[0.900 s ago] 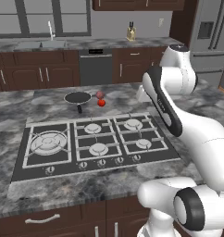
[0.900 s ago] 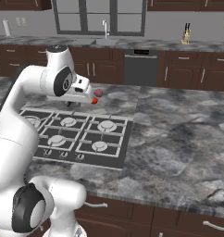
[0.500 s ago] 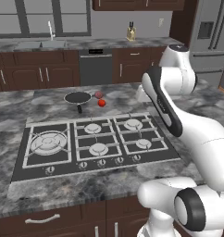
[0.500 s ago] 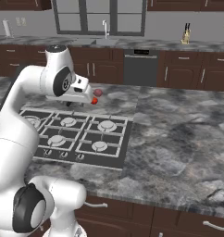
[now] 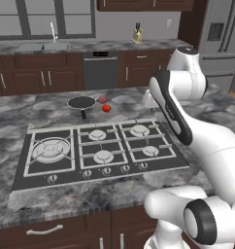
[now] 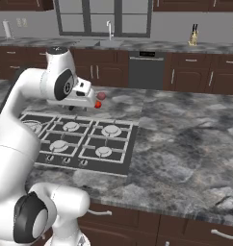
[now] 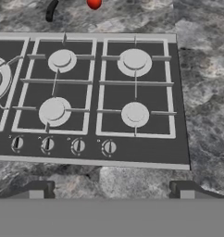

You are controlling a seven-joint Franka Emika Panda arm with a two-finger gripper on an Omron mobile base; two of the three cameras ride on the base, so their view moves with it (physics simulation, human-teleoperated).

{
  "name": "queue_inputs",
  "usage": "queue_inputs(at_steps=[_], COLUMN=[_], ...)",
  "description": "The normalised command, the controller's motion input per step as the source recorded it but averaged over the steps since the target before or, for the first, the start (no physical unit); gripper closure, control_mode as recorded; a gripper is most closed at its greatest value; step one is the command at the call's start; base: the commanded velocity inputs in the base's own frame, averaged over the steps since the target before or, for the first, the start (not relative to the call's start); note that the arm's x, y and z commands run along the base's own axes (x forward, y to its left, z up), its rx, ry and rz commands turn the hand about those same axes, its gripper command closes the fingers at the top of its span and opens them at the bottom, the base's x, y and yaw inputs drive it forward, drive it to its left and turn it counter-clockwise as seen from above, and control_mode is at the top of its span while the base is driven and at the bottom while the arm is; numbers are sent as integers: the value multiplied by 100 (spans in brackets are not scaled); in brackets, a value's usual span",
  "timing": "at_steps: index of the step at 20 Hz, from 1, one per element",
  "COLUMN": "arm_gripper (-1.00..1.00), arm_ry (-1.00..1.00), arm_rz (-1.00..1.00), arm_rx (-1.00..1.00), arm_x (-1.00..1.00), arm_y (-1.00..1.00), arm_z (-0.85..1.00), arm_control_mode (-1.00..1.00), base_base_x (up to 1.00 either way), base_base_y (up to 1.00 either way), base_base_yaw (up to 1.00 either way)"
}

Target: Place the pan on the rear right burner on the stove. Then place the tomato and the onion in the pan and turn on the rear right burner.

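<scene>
- Basically, step one is not begun: the pan sits on the marble counter behind the stove, not on any grate.
- Rear right burner is bare; in the hand view it is the upper right cap of the four small ones.
- Tomato lies on the counter just right of the pan, apart from its rim. Onion sits just behind the tomato, close to the pan's right side; contact cannot be judged.
- Gripper: jaws spread wide, nothing between them. Both fingertips show at the bottom of the hand view over the counter's front strip, before the knob row.
- From the base views the hand hangs above the stove's right side, camera looking down and back across all four small burners.
- Pan relative to the hand: well apart, beyond the far edge of the stove and to the left. Just the tip of its black handle shows at the top of the hand view, with the tomato beside it.
- Handle points toward the stove, so it looks like the nearest part to grab.
- Judgement on next move: reach back and left past the rear burners, descend over the handle or rim, close, lift, carry right onto the rear right grate.
- Risk: tomato and onion crowd the pan's right side; an approach from that side could knock them rolling.
</scene>
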Motion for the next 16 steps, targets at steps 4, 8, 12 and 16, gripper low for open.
queue_inputs(at_steps=[4,8,12,16], arm_gripper=[-100,-100,-100,-100], arm_ry=[0,0,0,0], arm_rz=[0,0,0,0], arm_rx=[0,0,0,0], arm_x=[0,0,0,0], arm_y=[0,0,0,0], arm_z=[0,0,0,0], arm_control_mode=[100,100,100,100], base_base_x=[-38,-42,-22,-23], base_base_y=[-1,-1,0,-10], base_base_yaw=[0,0,0,0])
